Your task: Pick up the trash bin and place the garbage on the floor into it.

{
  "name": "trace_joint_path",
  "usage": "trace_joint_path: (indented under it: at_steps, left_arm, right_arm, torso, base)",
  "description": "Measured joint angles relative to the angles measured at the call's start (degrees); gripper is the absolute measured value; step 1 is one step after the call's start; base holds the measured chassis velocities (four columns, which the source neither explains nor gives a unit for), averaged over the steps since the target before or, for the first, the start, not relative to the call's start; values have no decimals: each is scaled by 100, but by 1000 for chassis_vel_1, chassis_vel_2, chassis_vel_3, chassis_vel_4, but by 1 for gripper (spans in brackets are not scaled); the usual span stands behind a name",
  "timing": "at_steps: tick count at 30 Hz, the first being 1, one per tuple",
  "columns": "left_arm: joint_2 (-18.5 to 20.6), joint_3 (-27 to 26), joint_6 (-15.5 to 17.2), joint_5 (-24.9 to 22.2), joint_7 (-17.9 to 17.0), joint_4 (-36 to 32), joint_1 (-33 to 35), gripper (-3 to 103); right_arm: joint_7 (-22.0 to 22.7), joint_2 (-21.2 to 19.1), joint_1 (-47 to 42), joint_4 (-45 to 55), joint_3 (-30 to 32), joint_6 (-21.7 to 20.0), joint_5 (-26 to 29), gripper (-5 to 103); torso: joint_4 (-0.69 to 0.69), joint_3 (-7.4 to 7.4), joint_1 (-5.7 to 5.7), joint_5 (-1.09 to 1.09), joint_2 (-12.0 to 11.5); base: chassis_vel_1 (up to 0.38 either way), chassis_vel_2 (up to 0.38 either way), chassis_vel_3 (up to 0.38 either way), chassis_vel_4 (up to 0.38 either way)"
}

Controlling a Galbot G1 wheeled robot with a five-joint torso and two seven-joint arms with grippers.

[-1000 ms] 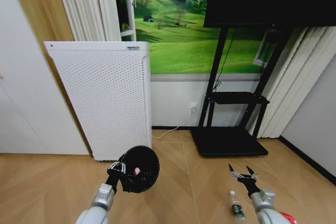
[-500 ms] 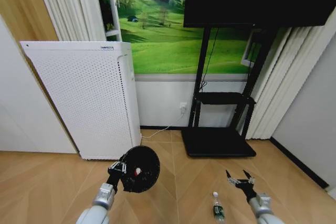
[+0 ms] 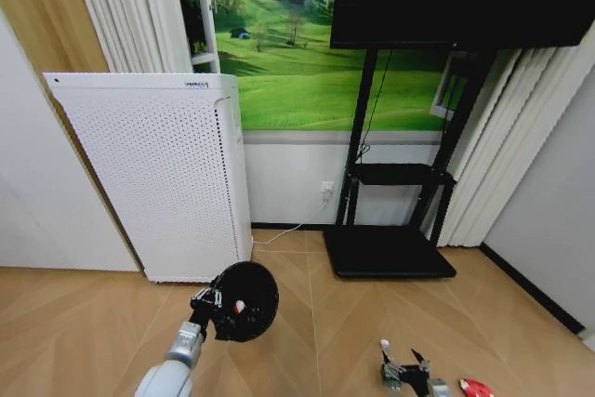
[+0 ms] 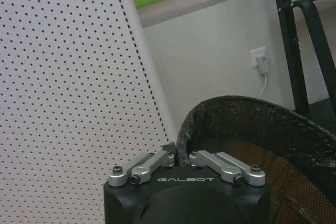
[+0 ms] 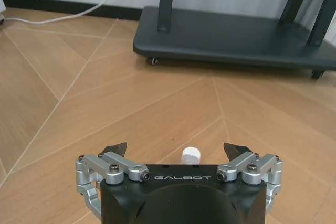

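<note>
My left gripper (image 3: 206,304) is shut on the rim of the black mesh trash bin (image 3: 246,299) and holds it off the floor, tipped with its mouth toward the camera. In the left wrist view the fingers (image 4: 157,158) pinch the bin (image 4: 252,135) at its rim. A small red-and-white piece of garbage (image 3: 239,306) lies inside. My right gripper (image 3: 403,367) hangs low over the floor, open, with the clear bottle (image 3: 385,349) under it. Its white cap (image 5: 191,155) shows between the open fingers of the right gripper (image 5: 176,150). A red crushed piece (image 3: 476,388) lies just to the right.
The tall white perforated appliance (image 3: 158,174) stands against the wall behind the bin. A black TV stand with a wheeled base (image 3: 390,253) is at the back right, and a white cable (image 5: 68,17) runs along the skirting. Bare wood floor lies between.
The camera view has shifted a little. My right gripper has dropped lower and now straddles the bottle. The left gripper still holds the bin in the same pose.
</note>
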Motion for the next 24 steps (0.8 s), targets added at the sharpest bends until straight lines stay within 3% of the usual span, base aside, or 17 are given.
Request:
trace_joint_path:
  at_steps: [9, 24]
  left_arm:
    - [-79, 148, -34, 69, -4, 151, -63, 7]
    - [-112, 257, -74, 101, -8, 324, -125, 7]
  right_arm:
    - [284, -66, 492, -565, -388, -469, 377, 100]
    - [287, 312, 1250, -1760, -805, -478, 275, 100]
  torso:
    - [0, 0, 0, 0, 0]
    - [0, 1, 0, 1, 0]
  base:
    - [0, 0, 0, 0]
    - [0, 0, 0, 0]
